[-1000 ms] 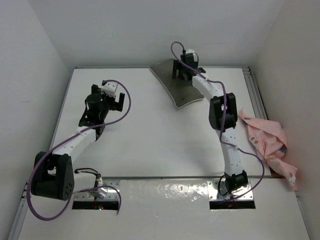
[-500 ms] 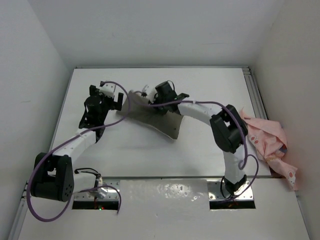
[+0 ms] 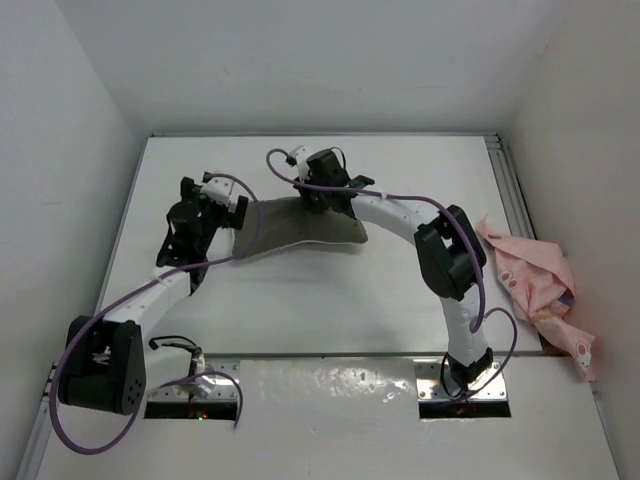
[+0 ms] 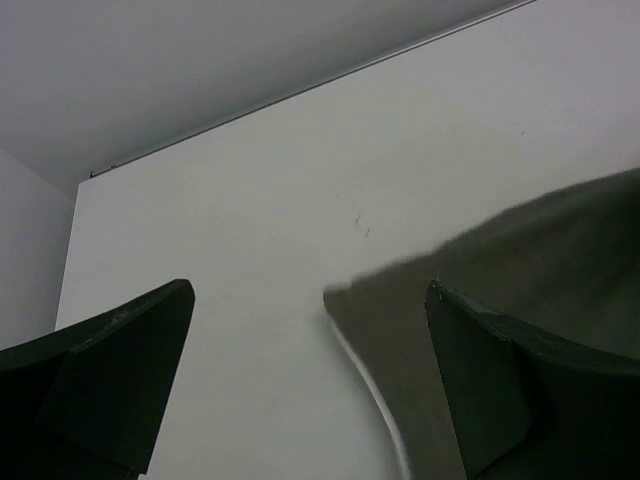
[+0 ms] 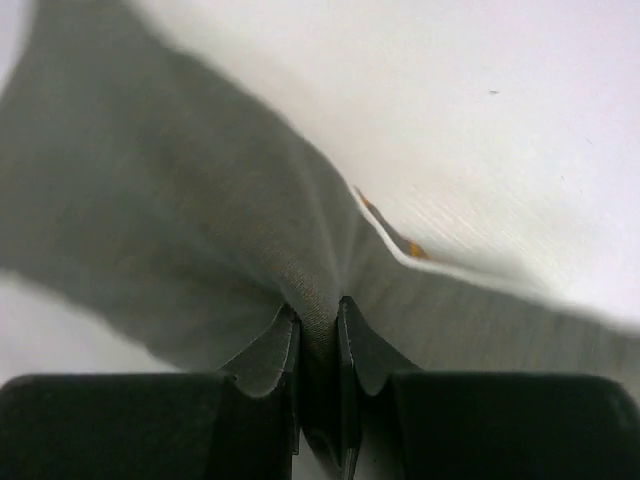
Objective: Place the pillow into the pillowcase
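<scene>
Grey-olive across the pillow (image 3: 300,225), with a thin pale trim along its edge and a small orange fleck on that trim in the right wrist view; light pink on the crumpled pillowcase (image 3: 535,285), printed with small red-and-white figures. White on the table (image 3: 300,310) and on the long links of the left arm (image 3: 150,290) and the right arm (image 3: 400,212), black at their joints, purple along the cables (image 3: 270,163). Dark greenish black on the fingers of the left gripper (image 3: 232,207) and the right gripper (image 5: 318,310), pale grey on the walls (image 3: 300,70).
</scene>
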You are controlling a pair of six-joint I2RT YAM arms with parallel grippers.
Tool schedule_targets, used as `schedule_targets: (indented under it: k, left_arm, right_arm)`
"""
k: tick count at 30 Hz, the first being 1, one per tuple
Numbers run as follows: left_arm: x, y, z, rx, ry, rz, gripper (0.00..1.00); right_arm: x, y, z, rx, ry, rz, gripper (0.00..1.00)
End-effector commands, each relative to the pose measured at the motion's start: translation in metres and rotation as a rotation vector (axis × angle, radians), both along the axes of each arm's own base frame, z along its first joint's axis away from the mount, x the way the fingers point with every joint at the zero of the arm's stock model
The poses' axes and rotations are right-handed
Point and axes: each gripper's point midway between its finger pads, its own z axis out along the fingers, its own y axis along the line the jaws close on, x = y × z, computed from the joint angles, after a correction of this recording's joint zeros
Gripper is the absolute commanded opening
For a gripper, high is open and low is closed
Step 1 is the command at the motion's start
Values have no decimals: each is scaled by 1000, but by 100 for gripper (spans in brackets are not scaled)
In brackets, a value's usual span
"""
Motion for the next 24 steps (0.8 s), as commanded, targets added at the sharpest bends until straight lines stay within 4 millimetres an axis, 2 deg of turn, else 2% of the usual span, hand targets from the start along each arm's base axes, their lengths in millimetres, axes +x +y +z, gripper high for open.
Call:
schedule_targets:
  k: [1,3,7,11,16,20,21,22,23,24]
  left_arm:
    - [0,1,28,2,-99,-3,100]
    - [0,2,30,6,-104,0,100]
    - [-1,4,31,24,-116,6,100]
    - [-2,5,35,29,-135,10,100]
    - [-2,11,33,49,-132,37,100]
    - [-3,12,31,48,-128,38,100]
    - [-3,12,32,48,-129,38,100]
    - [-2,12,33,46,-130,40,100]
    - [-3,12,34,46,-133,40,100]
    - [-3,11,35,46,-135,38,100]
  right_arm:
    - [38,16,60,217,-81,-235,0]
    - [39,19,65,251,-75,-251,0]
    - [10,51,66,314,-61,-25,0]
    - [-4,68,72,344,-64,118,0]
    - [-5,71,87,372,-98,220,0]
    - [4,68,90,408,-67,117,1]
    - [7,65,88,409,-59,71,18]
    - [11,58,83,386,-45,13,51]
    - [15,53,91,384,-39,-11,98]
    - [17,48,96,381,-28,-50,99]
